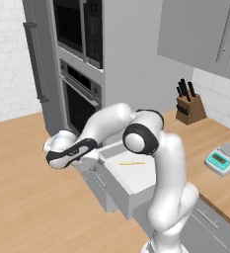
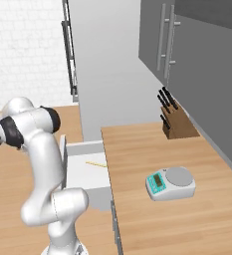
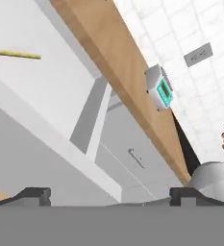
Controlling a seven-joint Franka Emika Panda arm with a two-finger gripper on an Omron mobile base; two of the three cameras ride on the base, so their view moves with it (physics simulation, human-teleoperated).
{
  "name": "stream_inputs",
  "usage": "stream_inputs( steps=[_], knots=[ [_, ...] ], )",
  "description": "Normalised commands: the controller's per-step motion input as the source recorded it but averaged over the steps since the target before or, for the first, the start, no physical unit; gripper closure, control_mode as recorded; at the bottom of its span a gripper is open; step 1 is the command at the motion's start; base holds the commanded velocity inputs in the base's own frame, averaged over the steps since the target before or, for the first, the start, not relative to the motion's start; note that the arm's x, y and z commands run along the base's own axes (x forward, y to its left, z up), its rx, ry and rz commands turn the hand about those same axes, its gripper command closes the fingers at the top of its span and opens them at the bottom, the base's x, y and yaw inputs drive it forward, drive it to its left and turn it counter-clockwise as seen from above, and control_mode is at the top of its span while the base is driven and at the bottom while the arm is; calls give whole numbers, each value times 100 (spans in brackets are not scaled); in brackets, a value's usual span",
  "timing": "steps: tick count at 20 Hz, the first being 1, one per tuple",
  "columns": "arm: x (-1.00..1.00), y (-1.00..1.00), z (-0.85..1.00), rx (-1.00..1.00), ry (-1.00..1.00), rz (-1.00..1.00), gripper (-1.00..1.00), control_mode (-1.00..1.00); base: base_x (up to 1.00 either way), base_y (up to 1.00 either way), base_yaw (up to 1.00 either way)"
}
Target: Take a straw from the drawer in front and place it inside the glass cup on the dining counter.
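**Entry: open drawer, straw inside, jaws not yet over it**

Straw (image 1: 132,163): flat on the white floor of the pulled-out drawer (image 1: 136,185), well apart from the walls. Gripper (image 3: 110,192): jaws wide apart, empty, outside the drawer front.

Risks: slender stick, likely to roll or skid if one finger lands first; likely missed if the jaws close across its length; drawer front and side walls open to a knock on entry.

Room: clear above the drawer; table (image 2: 157,149) edge close along one side; scale (image 2: 170,183) and knife block (image 2: 176,123) well away.
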Motion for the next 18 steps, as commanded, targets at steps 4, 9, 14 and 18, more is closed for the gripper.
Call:
stream_inputs(
  steps=[4,9,14,18],
  knots=[
    [-1,-47,59,17,-29,-21,-100,-100,0,0,0],
    [1,-60,17,19,-30,-10,-100,-100,0,0,0],
    [4,-50,-2,33,-29,0,-100,-100,0,0,0],
    [16,-36,-1,46,-23,0,-100,-100,0,0,0]
  ],
)
